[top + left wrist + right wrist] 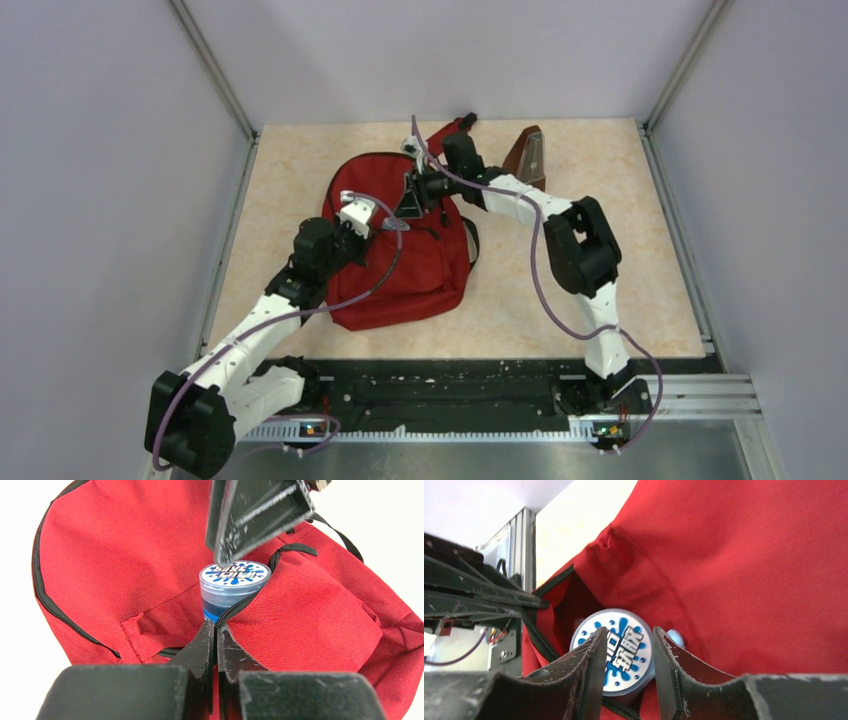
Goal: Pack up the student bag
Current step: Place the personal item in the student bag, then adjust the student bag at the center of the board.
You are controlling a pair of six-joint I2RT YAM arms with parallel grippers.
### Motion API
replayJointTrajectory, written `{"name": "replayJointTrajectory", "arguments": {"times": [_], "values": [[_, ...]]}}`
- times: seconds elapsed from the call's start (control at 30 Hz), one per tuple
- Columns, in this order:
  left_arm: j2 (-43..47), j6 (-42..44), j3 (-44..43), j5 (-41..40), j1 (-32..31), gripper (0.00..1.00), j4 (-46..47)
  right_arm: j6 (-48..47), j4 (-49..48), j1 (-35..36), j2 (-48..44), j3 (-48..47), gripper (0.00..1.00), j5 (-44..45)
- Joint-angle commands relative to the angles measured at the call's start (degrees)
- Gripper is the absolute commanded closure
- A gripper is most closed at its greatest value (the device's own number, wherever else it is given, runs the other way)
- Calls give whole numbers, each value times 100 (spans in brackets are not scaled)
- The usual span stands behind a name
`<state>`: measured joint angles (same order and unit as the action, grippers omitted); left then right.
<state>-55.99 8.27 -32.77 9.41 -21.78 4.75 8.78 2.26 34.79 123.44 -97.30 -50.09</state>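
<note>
The red student bag lies flat mid-table, its zipped opening toward the back. My left gripper is shut on the black zipper edge of the opening and holds it up. A clear blue jar with a white, blue-splash lid stands half inside the opening. My right gripper is open at the jar's lid. Its fingertips are in front of the lid and narrower than it, not around it. In the left wrist view the right fingers come down onto the lid's far rim.
A brown wedge-shaped object stands at the back right of the table. The bag's strap end lies toward the back wall. Metal frame posts and walls close in three sides. A black rail runs along the near edge.
</note>
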Motion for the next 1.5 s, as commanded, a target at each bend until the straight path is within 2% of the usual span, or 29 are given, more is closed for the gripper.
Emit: {"name": "replayJointTrajectory", "arguments": {"times": [0.0,0.13,0.33,0.47,0.53,0.63,0.67,0.7,0.73,0.87,1.03,1.27,1.4,1.47], "values": [[141,11,-23,28,9,100,439,-725,691,343,82,-47,63,-311],[150,10,-27,48,16,100,439,-796,508,595,-8,304,63,-564],[186,-19,-9,36,14,100,416,-973,663,734,29,152,63,-382],[289,-146,72,-35,10,100,411,-371,134,475,-439,469,52,89],[356,-309,111,-144,8,91,428,-29,-327,270,-753,754,46,250],[391,-771,144,-3,13,54,425,-15,-420,13,-1141,978,30,758],[395,-962,177,135,7,47,448,-122,-371,-40,-1230,1009,25,973],[408,-1133,206,222,7,32,463,-214,-334,-82,-1282,1045,20,1296],[429,-1297,228,260,5,27,454,-255,-334,-131,-1321,1072,17,1514],[737,-1930,271,-111,2,22,19,-41,-508,-395,-1238,1104,10,2195],[1561,-3115,433,-1553,2,13,-930,194,-580,-694,-787,791,8,3198],[2253,-3892,806,-2627,47,5,-1664,84,-349,-807,114,-110,8,3381],[2207,-4159,1153,-2659,140,2,-1475,-128,216,-807,614,-806,14,3220],[2025,-4285,1345,-2636,178,2,-1193,-203,225,-807,723,-898,25,2890]]}}
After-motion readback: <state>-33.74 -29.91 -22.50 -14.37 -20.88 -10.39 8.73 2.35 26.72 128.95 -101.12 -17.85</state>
